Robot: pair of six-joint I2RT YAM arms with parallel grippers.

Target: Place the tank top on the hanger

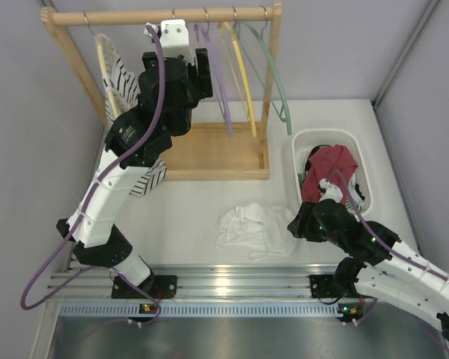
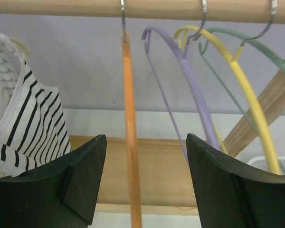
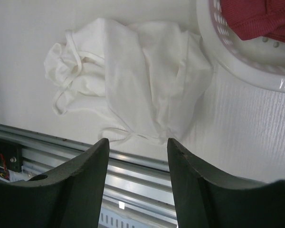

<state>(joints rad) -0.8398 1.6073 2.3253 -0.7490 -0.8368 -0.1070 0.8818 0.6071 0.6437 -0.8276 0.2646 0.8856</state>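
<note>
While left fingers (image 2: 80, 185) stand spread, hanger (image 2: 129, 133) between them | right fingers (image 3: 76, 183) spread above tank top (image 3: 142, 80)

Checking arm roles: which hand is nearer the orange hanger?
Left. The left hand is up at the rack, open, the hanger straight ahead of it. The right hand is low over the tank top, far from the rack.

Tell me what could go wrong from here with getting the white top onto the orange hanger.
1. The orange hanger sits off-centre between the jaws of the open left gripper, with the purple hanger close by; a grab could slip or snag its neighbour.
2. The tank top lies crumpled, straps bunched; the open right gripper might pinch several layers at once.
</note>
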